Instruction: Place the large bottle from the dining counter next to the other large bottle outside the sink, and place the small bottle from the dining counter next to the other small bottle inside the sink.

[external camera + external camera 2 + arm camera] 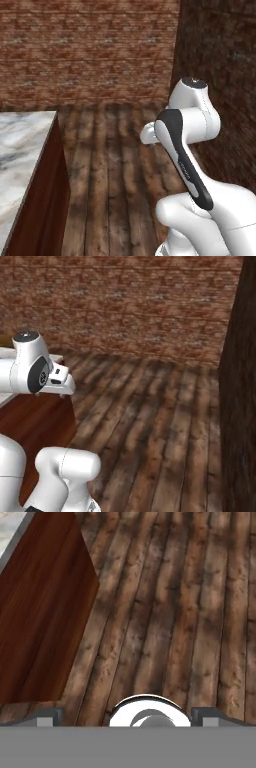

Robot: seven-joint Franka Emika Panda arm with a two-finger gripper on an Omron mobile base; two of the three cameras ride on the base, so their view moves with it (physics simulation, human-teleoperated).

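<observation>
The dining counter (24, 150) stands at the left, a white-grey marbled top over a red-brown wooden base (40, 612). Its end also appears behind my arm in the right base view (35, 423). My arm is folded up beside the counter's end, with the hand pointing down at the floor. In the hand view my gripper (129, 716) is open, its two fingertips (47, 717) standing far apart with nothing between them. The bottles and the sink are out of view.
A dark wood plank floor (150, 421) stretches ahead of the base. A red brick wall (90, 50) closes the back. A darker brick wall (240, 396) rises close on the right side.
</observation>
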